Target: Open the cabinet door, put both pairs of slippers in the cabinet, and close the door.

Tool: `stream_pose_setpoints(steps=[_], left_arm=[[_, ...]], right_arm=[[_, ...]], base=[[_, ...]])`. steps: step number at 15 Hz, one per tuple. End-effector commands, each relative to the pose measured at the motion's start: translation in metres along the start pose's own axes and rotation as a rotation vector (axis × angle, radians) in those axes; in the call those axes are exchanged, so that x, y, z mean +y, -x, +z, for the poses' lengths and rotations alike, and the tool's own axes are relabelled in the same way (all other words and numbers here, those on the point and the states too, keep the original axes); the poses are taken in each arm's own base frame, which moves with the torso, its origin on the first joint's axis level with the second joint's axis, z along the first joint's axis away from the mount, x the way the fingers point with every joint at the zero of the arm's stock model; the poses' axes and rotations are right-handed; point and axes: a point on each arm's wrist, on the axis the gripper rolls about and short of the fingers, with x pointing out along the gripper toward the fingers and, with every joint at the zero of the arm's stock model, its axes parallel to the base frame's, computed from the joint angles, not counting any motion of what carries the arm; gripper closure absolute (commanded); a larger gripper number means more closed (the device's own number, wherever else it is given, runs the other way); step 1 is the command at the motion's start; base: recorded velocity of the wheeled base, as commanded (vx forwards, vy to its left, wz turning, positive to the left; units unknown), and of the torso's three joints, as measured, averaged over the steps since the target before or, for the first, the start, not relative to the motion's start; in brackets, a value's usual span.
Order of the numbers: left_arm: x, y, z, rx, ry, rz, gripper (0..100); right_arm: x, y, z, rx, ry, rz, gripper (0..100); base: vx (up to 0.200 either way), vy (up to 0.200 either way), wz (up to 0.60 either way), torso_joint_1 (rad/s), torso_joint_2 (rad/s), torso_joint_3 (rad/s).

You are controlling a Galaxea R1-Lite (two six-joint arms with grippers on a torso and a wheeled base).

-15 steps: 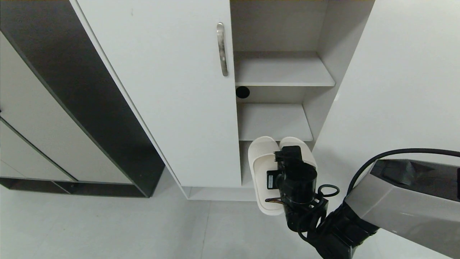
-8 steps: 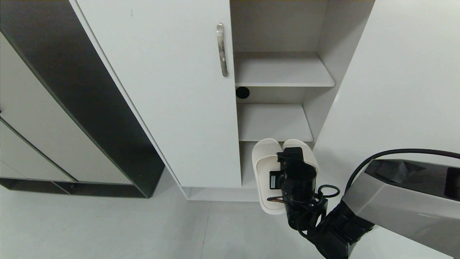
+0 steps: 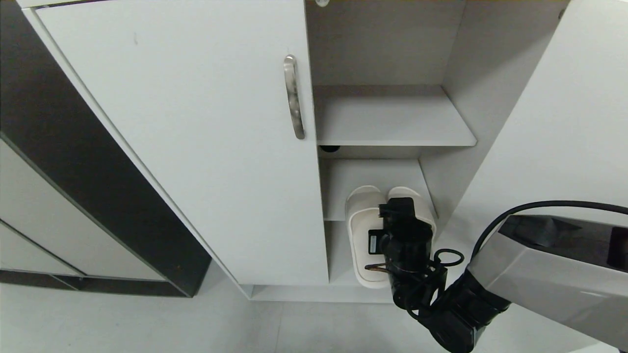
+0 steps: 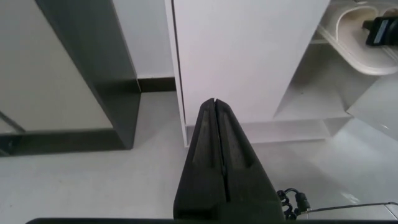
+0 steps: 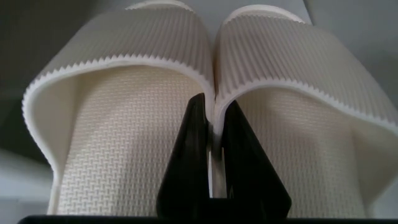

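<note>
right end effector clamped on slippers' touching inner edges, so the pair carries as one | slippers at cabinet's lower opening, 5 o'clock of handle | left end effector clenched, empty

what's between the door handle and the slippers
In the head view, only the plain edge of the shut door and a bare shelf lie between the handle and the slippers.
</note>
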Motion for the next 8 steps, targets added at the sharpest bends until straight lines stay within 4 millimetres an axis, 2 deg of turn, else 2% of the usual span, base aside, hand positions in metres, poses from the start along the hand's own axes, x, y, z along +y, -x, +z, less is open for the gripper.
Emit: stream_pose_setpoints(steps=[1,3,8], left_arm=[[0.000,0.000,0.000,0.001,0.000,0.000,100],[0.000,0.000,0.000,0.000,0.000,0.000,100],[0.000,0.000,0.000,0.000,0.000,0.000,100]], right_arm=[[0.001,-0.002,-0.001,-0.002,-0.002,0.000,100],[0.004,-0.005,-0.001,-0.007,-0.009,0.000,100],[-0.001,-0.033,-0.006,-0.023,-0.029,-0.032,100]], base=[[0.000,0.000,0.00,0.000,0.00,0.000],[0.000,0.000,0.00,0.000,0.00,0.000],[0.000,0.000,0.00,0.000,0.00,0.000]])
